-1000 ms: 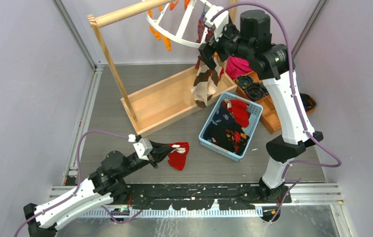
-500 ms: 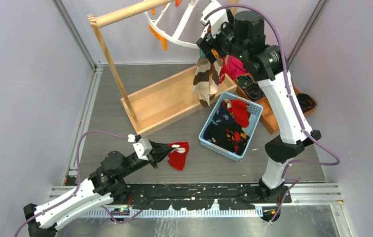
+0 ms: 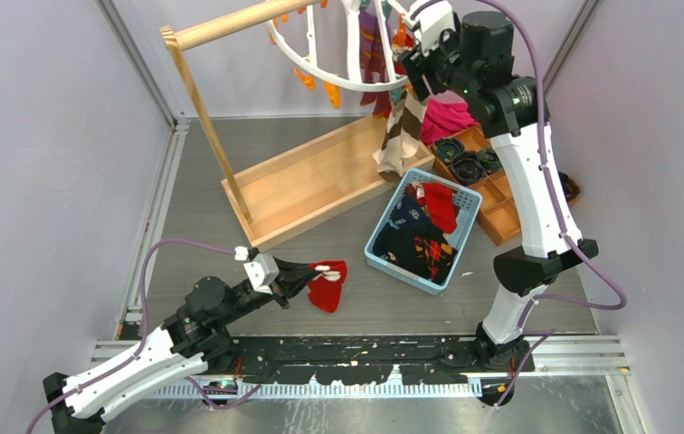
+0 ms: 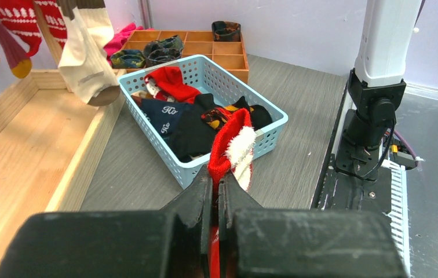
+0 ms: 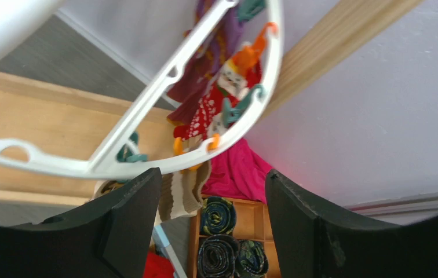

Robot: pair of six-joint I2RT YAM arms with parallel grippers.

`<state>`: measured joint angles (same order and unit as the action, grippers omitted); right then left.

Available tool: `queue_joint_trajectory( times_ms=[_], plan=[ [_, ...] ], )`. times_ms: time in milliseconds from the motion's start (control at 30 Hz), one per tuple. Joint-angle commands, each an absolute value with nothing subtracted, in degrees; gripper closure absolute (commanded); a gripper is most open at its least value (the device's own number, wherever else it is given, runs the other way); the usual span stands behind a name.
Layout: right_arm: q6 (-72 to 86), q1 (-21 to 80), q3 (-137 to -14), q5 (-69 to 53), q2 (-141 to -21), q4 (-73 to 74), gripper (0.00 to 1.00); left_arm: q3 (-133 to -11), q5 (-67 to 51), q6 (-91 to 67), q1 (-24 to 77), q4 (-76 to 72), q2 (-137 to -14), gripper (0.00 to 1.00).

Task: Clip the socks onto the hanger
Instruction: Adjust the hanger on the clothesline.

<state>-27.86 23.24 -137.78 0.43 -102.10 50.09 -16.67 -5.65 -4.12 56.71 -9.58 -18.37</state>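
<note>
While the left end effector (image 4: 216, 174) is clamped shut on the cuff of a red sock (image 4: 232, 146), that sock sits low at the near left of the bench (image 3: 195, 237). Its long axis runs down from the jaws. The white clip hanger (image 3: 343, 83) lies up, far and to the right of it, hung from the wooden rail (image 3: 230, 25) above the wooden tray (image 3: 307, 181). The left arm would therefore have to lift and reach diagonally across the tray.

The right arm is much the nearer. The right end effector (image 5: 212, 174) stands open and grips nothing, just beside the hanger's ring. A brown-and-cream sock (image 3: 400, 136) hangs there, apparently from an orange clip (image 5: 212, 142).

Room is tight at that side, with hung socks crowding the ring. Several orange clips on the ring's left arc look free, though I cannot tell for certain. The bench around the red sock is flat grey board.
</note>
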Motion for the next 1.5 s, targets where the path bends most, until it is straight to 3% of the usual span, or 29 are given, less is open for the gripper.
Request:
queue_joint_trajectory(
  times_ms=[0,267,533,733,1267,1467],
  plan=[
    [-26.13,20.01,-137.99,-1.37,-99.27,43.99,0.3,-18.54,-6.33,-4.48,56.51,-12.21,-18.28,1.0],
    [-24.77,17.29,-139.53,-3.95,-99.64,43.64,0.3,-18.68,-6.42,-4.48,56.51,-11.92,-18.29,1.0],
    [-24.63,14.13,-144.2,-21.14,-95.07,54.84,0.01,-18.74,-6.11,-4.22,56.51,-10.33,-16.61,1.0],
    [-17.24,14.62,-136.06,-34.77,-91.8,54.34,0.0,-17.76,-6.34,-4.15,56.51,-12.65,-17.42,1.0],
    [0.64,19.4,-112.04,-16.65,-86.09,39.65,0.0,-17.64,-6.82,-4.55,56.51,-13.79,-17.96,1.0],
    [9.18,19.4,-106.08,-17.79,-89.71,30.21,0.03,-18.11,-7.68,-5.09,56.51,-14.37,-19.31,1.0]
  ],
)
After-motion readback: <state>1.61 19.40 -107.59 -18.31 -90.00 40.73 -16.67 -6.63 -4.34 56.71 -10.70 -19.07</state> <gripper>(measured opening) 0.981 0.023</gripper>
